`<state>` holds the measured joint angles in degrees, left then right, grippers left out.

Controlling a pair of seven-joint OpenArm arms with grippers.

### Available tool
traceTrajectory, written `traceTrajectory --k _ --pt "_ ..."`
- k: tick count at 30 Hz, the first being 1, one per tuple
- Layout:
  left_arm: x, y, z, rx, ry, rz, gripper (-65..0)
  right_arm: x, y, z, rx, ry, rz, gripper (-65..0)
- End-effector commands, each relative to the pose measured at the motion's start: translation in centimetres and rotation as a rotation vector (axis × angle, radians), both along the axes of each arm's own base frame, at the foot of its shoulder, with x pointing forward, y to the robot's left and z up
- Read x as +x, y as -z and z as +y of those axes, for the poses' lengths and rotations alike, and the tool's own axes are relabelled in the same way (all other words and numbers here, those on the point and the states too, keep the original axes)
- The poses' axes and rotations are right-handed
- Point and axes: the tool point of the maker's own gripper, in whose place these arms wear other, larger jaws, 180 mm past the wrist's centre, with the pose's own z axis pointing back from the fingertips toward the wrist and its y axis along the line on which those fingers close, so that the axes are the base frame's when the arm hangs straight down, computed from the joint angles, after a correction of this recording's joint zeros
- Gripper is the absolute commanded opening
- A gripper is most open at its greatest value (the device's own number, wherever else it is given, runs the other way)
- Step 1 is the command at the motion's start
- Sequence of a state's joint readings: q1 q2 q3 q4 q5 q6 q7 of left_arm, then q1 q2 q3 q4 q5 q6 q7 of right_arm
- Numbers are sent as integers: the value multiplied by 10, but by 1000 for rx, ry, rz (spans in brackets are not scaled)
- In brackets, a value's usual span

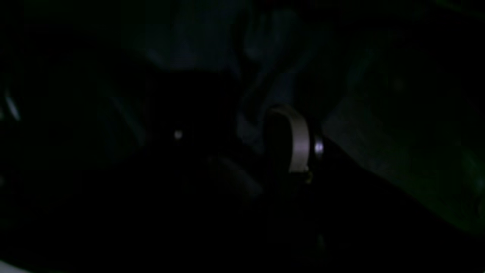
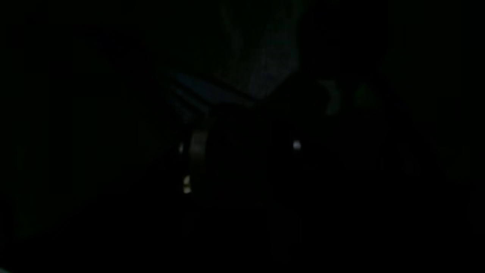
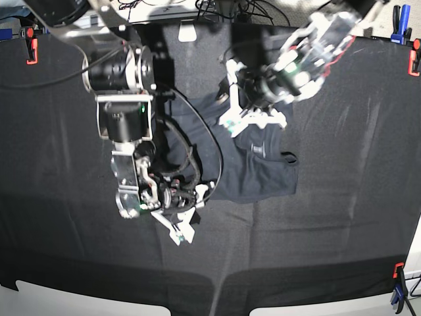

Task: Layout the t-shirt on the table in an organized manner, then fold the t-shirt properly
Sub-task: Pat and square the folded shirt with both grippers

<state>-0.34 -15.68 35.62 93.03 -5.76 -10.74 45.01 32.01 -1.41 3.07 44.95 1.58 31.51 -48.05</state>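
The dark t-shirt point(image 3: 258, 172) lies rumpled in the middle of the table point(image 3: 342, 224), its collar end under my left arm. My left gripper point(image 3: 247, 122) is above the shirt's upper part, white fingers spread in a V. In the very dark left wrist view a fold of t-shirt point(image 1: 265, 87) rises beside one pale finger point(image 1: 298, 140), with the jaws apart. My right gripper point(image 3: 179, 229) sits just off the shirt's lower left corner, fingers apart on the black cloth. The right wrist view is almost black; the t-shirt point(image 2: 265, 72) shows faintly ahead of the gripper point(image 2: 246, 148).
Black cables point(image 3: 200, 148) from the right arm loop over the shirt's left side. Orange clamps point(image 3: 29, 49) point(image 3: 414, 59) hold the back corners, and another clamp point(image 3: 398, 289) the front right. The table's white edge point(image 3: 52, 293) runs along the front.
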Motion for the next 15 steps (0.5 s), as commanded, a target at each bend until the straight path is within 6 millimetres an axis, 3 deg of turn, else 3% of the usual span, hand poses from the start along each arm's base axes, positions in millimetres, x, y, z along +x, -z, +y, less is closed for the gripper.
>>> traceTrajectory --k 1,9,15 --pt "17 -6 11 39 -43 -47 -381 -6 4 -15 -59 -3 38 -414" --pt "53 -12 74 252 -154 -166 -381 -27 -11 -56 -91 38 -33 -414" --pt "57 -11 106 324 -175 -186 -381 -69 -8 -58 -121 17 -40 -414"
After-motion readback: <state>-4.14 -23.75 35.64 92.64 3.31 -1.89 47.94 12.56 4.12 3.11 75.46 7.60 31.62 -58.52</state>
